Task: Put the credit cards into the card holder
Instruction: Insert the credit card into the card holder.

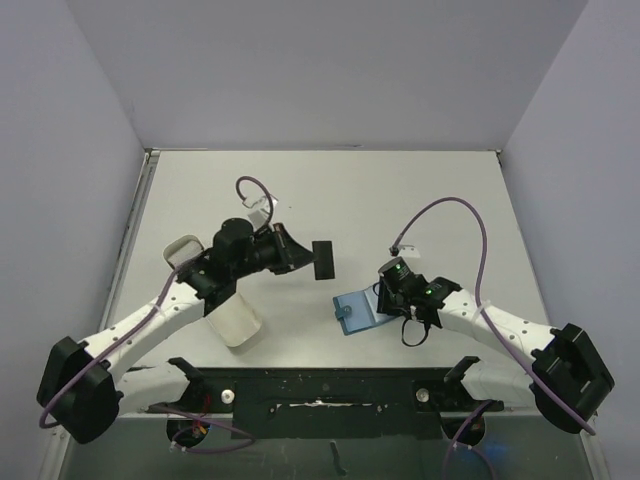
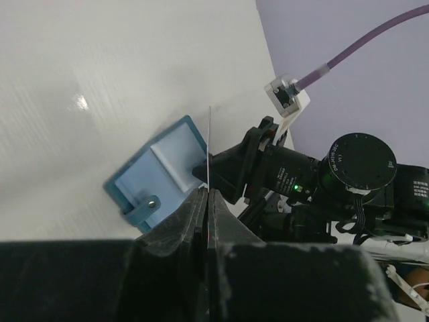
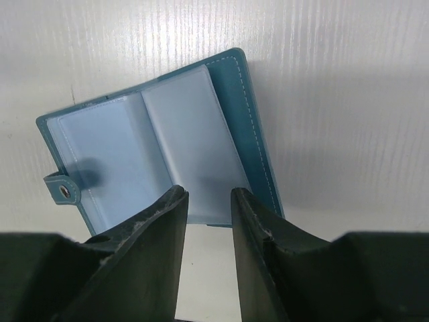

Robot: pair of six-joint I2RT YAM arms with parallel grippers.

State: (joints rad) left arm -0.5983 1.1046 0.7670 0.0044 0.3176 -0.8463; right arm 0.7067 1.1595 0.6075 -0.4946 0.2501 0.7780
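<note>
The small teal-blue folding card holder (image 3: 234, 121) lies open and flat on the white table (image 1: 430, 200), just ahead of the right arm's base. Its two clear sleeve pages face up, and its strap tab with the pale snap stud points toward the left arm. The right gripper (image 3: 206, 201) stands over the near edge of the right-hand page with its jaws drawn narrow and a slim gap between them. From the right wrist view I cannot tell whether they pinch the edge of that page or only press beside it.

The thin, flat rectangular credit card (image 1: 322, 260) looks dark from above and shows as a pale line, edge-on, in the left wrist view. It is held off the table in the left gripper (image 2: 206, 201), whose jaws are clamped tight on its near edge. The card's long axis runs across the fingertips.

From the card, the holder lies to the right and nearer the robot, close but not touching. The left arm carries the card while the right arm is the one at the holder. The coming move therefore depends on bringing the card's free edge across into line with a sleeve.

The long white oblong plastic tray (image 1: 238, 320) sits under the left forearm, well apart from the holder.
</note>
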